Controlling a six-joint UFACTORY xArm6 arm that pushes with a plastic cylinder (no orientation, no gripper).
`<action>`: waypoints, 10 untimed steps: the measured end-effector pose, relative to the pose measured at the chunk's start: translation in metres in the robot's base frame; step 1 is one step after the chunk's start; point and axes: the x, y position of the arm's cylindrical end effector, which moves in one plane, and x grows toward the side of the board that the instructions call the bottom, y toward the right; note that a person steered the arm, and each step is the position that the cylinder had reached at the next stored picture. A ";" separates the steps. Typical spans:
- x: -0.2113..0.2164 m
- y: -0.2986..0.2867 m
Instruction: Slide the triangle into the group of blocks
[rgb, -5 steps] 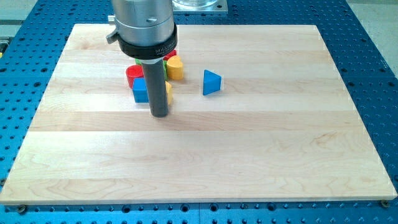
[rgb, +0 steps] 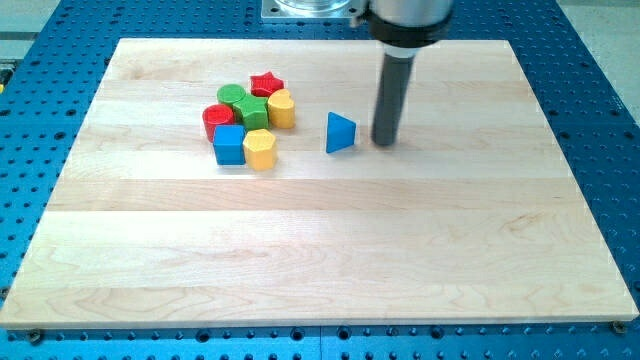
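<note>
A blue triangle (rgb: 340, 132) lies alone on the wooden board, right of a tight group of blocks. The group holds a red star (rgb: 266, 84), a green round block (rgb: 232, 97), a green block (rgb: 251, 111), a yellow heart (rgb: 282, 109), a red cylinder (rgb: 216, 121), a blue cube (rgb: 229, 145) and a yellow hexagon (rgb: 260, 150). My tip (rgb: 385, 141) rests on the board just right of the triangle, a small gap away from it.
The wooden board (rgb: 320, 250) lies on a blue perforated table. The arm's grey body (rgb: 405, 20) hangs over the board's top edge above the rod.
The rod has moved from the group's lower edge, by the blue cube and yellow hexagon, to the right side of the triangle. The blocks have not moved.
</note>
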 end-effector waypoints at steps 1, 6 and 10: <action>0.000 -0.045; 0.016 -0.095; 0.092 -0.081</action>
